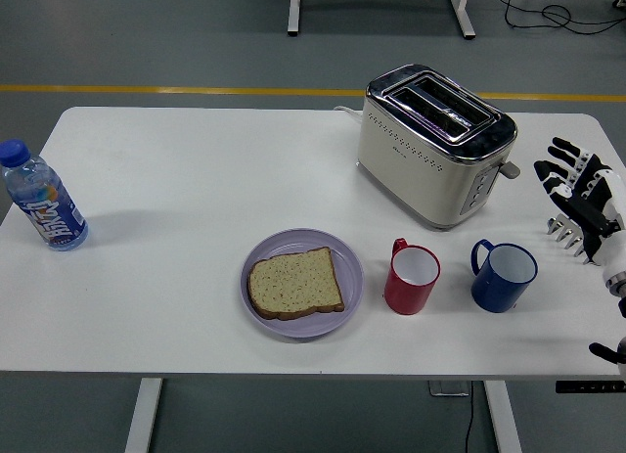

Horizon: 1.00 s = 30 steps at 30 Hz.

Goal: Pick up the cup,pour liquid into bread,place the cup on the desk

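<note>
Right robot hand (577, 201) hovers over the right edge of the tabletop (176, 179), fingers spread and holding nothing, well apart from both cups. Left arm not in view. Red cup (412, 276) stands upright just right of the purple plate (347, 267); blue cup (503, 275) stands upright further right, nearer the hand. Bread slice (294, 283) lies flat on the plate; no wetness can be made out on it. Toaster (433, 141) behind the cups, water bottle (41, 199) at far left. Judgement: cups standing on the tabletop and a free hand fit either the approach to a pick-up or the retreat after a cup was set down. Which cup is meant is not settled by the task sentence.
</note>
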{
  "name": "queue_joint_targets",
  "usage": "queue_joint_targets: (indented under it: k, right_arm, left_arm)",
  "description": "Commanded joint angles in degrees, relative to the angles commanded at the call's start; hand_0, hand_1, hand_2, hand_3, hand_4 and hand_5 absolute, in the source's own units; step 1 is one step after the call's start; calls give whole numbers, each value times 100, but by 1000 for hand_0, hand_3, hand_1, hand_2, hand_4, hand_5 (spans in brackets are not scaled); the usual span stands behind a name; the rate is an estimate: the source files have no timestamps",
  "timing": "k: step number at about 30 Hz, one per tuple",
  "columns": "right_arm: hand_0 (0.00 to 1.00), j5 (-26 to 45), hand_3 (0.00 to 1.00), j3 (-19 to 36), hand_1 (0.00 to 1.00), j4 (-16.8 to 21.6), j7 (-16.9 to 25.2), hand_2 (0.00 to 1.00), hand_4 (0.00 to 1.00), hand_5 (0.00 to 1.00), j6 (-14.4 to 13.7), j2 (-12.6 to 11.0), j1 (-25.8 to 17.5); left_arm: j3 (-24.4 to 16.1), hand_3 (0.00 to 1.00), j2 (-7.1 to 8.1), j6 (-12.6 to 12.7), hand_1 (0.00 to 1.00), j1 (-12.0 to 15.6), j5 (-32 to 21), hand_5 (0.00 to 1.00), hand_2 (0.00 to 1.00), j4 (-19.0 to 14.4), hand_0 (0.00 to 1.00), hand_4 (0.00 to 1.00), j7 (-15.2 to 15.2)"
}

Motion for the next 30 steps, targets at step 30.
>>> queue_joint_targets:
  k: [30]
  right_arm:
    - [742, 3083, 710, 132, 691, -351, 501, 739, 768, 342, -128, 156, -11]
  left_arm:
    - [-16, 560, -1, -1, 698, -4, 36, 998, 704, -3, 688, 254, 19]
